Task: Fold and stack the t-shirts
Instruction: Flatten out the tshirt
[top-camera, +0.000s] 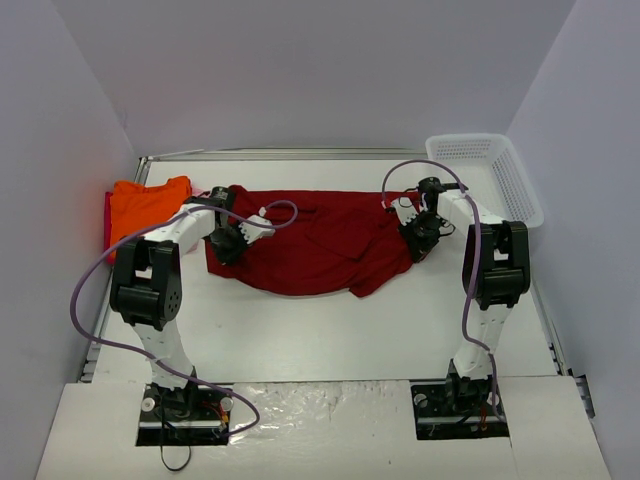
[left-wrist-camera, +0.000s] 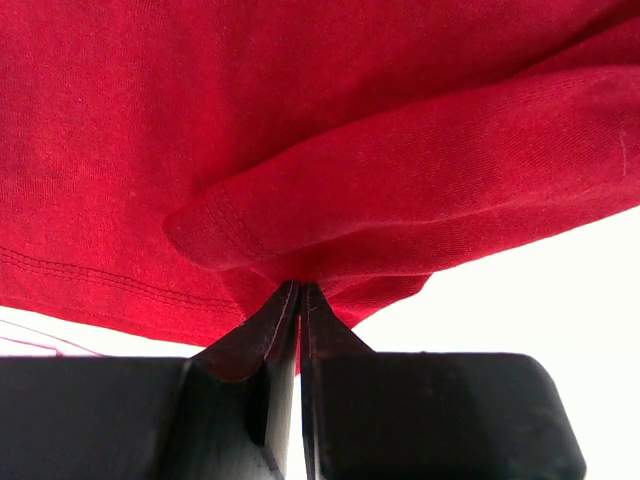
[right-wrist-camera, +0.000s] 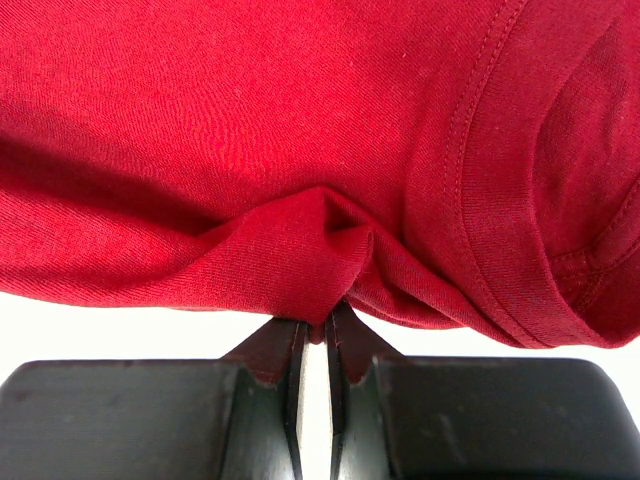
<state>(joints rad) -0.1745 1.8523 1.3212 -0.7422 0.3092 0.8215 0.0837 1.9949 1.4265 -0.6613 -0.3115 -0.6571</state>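
Observation:
The dark red t-shirt (top-camera: 320, 245) lies spread and rumpled across the middle of the table. My left gripper (top-camera: 232, 243) is shut on a pinch of its left edge; in the left wrist view the cloth (left-wrist-camera: 380, 200) bunches at the closed fingertips (left-wrist-camera: 301, 292). My right gripper (top-camera: 418, 240) is shut on its right edge; the right wrist view shows a fold of red cloth (right-wrist-camera: 300, 240) pinched at the tips (right-wrist-camera: 318, 325), with the neckband to the right. The orange t-shirt (top-camera: 145, 205) lies at the far left. A pink edge (top-camera: 108, 222) shows beneath it.
A white mesh basket (top-camera: 487, 175) stands at the back right corner. Purple cables loop from both arms over the table. Grey walls enclose the left, back and right sides.

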